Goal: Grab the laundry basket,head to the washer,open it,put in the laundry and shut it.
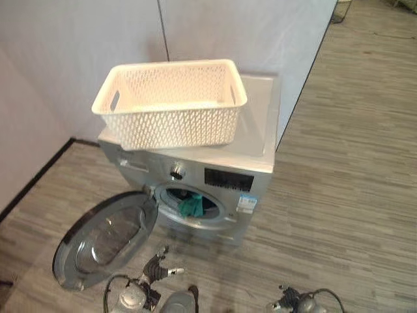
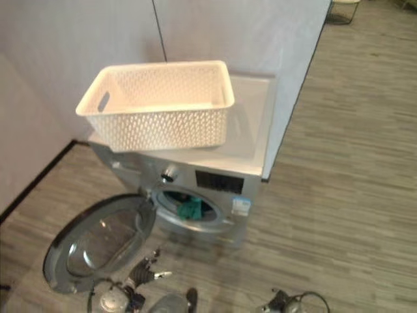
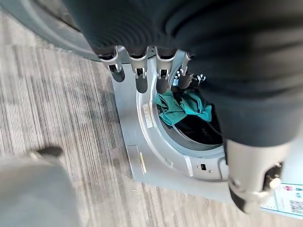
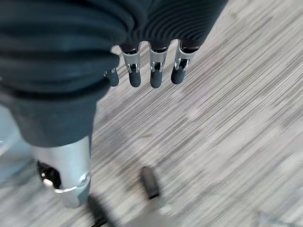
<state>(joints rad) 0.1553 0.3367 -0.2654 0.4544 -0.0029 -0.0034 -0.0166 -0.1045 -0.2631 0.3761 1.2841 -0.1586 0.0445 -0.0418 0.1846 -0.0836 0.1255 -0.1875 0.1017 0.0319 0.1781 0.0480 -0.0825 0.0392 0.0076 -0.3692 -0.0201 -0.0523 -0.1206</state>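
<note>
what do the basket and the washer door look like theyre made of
The basket looks like cream moulded plastic: matte, with an openwork woven pattern and cut-out handle slots. The washer door, swung open, seems a grey glossy plastic or metal ring around a clear window, probably glass, since it shows reflections.

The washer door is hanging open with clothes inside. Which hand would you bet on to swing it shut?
The left hand, most likely. It hangs low beside the open door, which swings out on the robot's left of the washer. The right hand hangs over bare floor, farther off. Teal laundry sits in the drum.
</note>
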